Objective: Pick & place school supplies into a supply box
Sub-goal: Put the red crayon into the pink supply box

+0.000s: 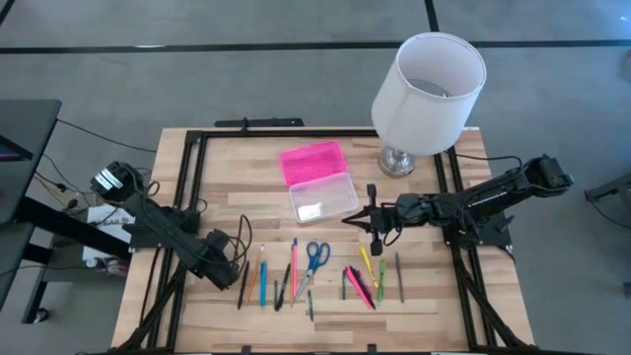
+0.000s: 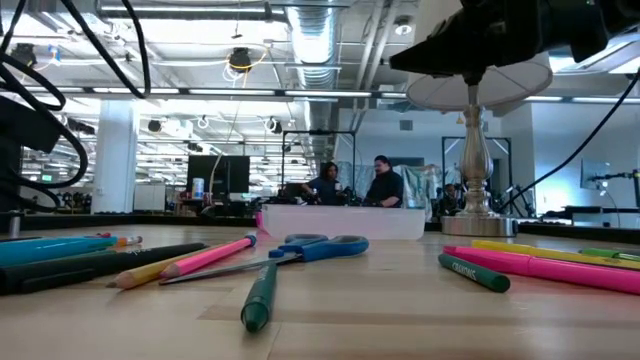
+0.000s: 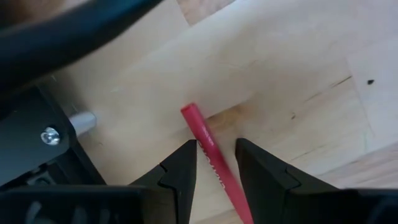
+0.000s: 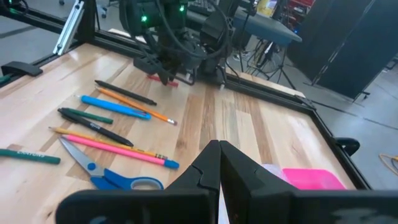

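We are lowering our left gripper (image 3: 214,163) at the end of the supply row farthest from the lamp (image 1: 428,91), its fingers (image 3: 181,169) parted either side of a red pencil (image 3: 210,154) lying on the table (image 1: 227,187); they are not gripping it yet. Our right gripper (image 1: 349,219) is hovering pinched shut and empty just beside the supply box (image 1: 322,197), whose pink lid (image 1: 313,161) is lying open toward the back of the table. The scissors (image 1: 315,256) are lying mid-row.
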You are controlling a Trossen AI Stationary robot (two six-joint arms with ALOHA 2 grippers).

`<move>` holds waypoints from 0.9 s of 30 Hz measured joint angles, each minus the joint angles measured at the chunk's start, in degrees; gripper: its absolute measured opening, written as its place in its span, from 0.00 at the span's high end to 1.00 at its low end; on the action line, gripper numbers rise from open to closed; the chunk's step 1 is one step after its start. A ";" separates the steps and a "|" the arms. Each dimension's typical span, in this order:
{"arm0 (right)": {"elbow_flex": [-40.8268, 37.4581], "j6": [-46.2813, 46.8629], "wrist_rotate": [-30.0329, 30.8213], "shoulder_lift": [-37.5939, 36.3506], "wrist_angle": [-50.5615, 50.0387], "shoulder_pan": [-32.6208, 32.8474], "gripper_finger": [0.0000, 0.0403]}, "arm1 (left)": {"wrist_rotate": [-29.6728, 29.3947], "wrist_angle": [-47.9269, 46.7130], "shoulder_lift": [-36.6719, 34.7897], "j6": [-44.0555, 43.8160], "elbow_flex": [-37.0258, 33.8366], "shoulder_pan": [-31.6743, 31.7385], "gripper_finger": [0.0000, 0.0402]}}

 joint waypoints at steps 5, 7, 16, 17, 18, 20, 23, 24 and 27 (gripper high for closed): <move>0.00 0.00 0.00 -0.02 -0.75 0.00 1.00 | -0.83 1.69 -0.02 -0.43 -0.55 -1.35 0.72; 0.00 0.00 0.00 -0.02 -0.82 0.00 1.00 | -1.58 2.32 -0.19 1.46 -0.63 -1.43 0.72; 0.00 0.01 0.01 -0.02 -0.94 0.00 1.00 | -1.84 3.61 -0.02 15.71 0.64 -1.42 0.72; 0.00 0.02 0.01 -0.02 -0.94 0.00 1.00 | -1.35 3.77 -0.04 15.56 0.60 -1.41 0.72; 0.00 0.01 0.02 -0.02 -0.95 0.00 1.00 | -0.88 3.85 -0.06 14.80 0.54 -1.40 0.72; 0.00 0.02 0.02 -0.02 -0.95 0.00 1.00 | -0.52 4.01 -0.07 13.57 0.46 -1.38 0.73; 0.00 0.02 0.02 -0.02 -0.95 0.00 1.00 | -0.56 4.66 -0.07 13.53 0.44 -1.39 0.79; 0.00 0.00 0.02 -0.02 -0.93 0.00 1.00 | -0.65 4.88 -0.07 13.68 0.44 -1.39 0.82; 0.00 0.00 0.02 -0.02 -0.95 0.00 1.00 | -1.06 5.10 -0.07 14.34 0.44 -1.41 0.91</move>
